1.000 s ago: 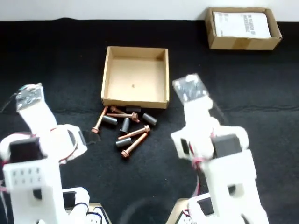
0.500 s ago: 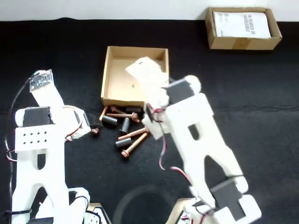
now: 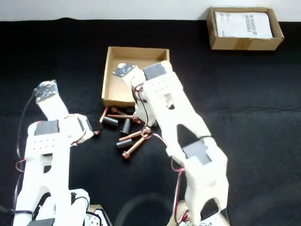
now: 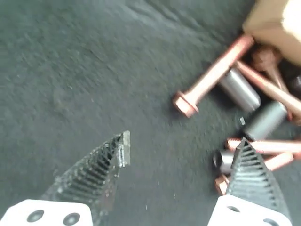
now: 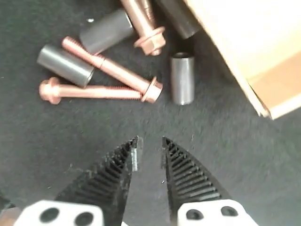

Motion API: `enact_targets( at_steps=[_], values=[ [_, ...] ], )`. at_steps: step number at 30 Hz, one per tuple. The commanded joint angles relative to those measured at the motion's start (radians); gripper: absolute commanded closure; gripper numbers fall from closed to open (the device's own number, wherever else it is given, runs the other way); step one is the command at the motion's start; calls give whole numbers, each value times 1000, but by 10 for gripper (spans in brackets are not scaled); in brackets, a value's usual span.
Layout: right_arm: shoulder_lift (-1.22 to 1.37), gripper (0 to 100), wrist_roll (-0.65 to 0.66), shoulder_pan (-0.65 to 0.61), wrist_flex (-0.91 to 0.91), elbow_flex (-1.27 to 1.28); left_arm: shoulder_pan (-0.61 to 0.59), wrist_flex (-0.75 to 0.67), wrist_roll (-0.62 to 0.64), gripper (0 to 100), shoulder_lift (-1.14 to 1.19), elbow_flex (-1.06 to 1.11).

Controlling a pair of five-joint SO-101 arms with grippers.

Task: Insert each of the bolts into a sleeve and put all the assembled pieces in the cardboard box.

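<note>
The box [image 3: 107,75] lies open, and what shows of its floor is plain cardboard, with the right arm [image 3: 164,99] crossing its front wall. A second box [image 3: 235,44], well behind it and off to one side, holds a white printed sheet [image 3: 243,24]. The bolts [image 3: 135,146] and sleeves [image 3: 110,121] lie loose in a heap on the black cloth [image 3: 263,141] just in front of the box, none of them joined.

The left gripper [image 4: 184,141] hangs by the box's front corner at the edge of the heap. Its jaws are spread wide and hold nothing, and a bolt [image 4: 214,75] and a sleeve [image 4: 240,89] lie ahead of it. The right gripper [image 5: 150,141] hangs just in front of the box [image 5: 254,56]. Its jaws stand a narrow gap apart and hold nothing, short of two bolts [image 5: 110,66] and a sleeve [image 5: 182,84].

Since half a second ago the right arm has stretched further forward across the box front, and the left arm [image 3: 47,136] has edged nearer the heap. The bolts and sleeves lie as they did.
</note>
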Motion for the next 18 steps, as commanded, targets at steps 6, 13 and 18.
enact_targets(
  at_steps=[6, 13, 18],
  values=[
    [179, 864, 31, 13, 2, -142, -48, -149, -3, 655, 2, 84],
    [260, 851, 75, 13, 4, -214, -50, -304, -5, 655, -4, 165],
    [297, 851, 115, 13, 4, -275, -50, -305, -6, 655, 1, 162]
  ],
)
